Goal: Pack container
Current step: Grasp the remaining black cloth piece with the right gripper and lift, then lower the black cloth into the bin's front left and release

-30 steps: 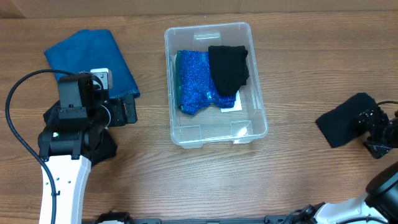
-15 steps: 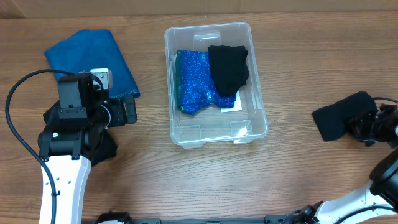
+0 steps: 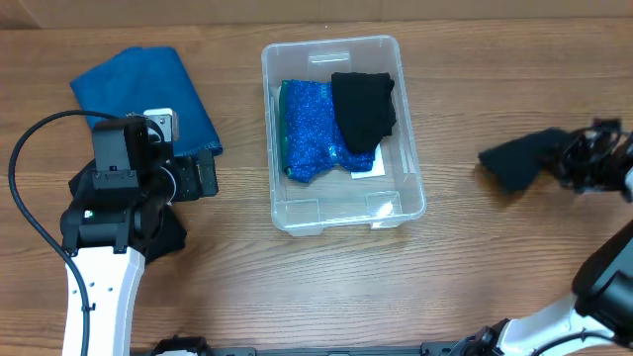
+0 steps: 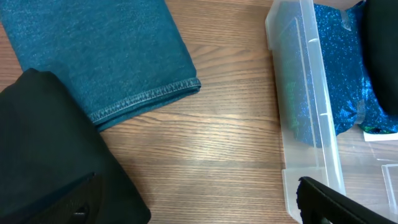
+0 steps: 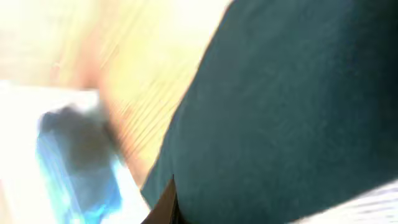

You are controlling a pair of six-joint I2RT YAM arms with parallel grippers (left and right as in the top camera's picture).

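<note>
1. Container sits mid-table, well to the left of the right gripper, with a sparkly blue cloth and a black cloth inside.
2. Dark cloth is clamped in that gripper. It should clear the rim, then be released over the bare near end.
3. Left gripper rests agape and empty, beside the container.

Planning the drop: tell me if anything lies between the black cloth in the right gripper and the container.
Nothing visible does. Only table surface lies between the held black cloth and the container, whose top is open.
</note>
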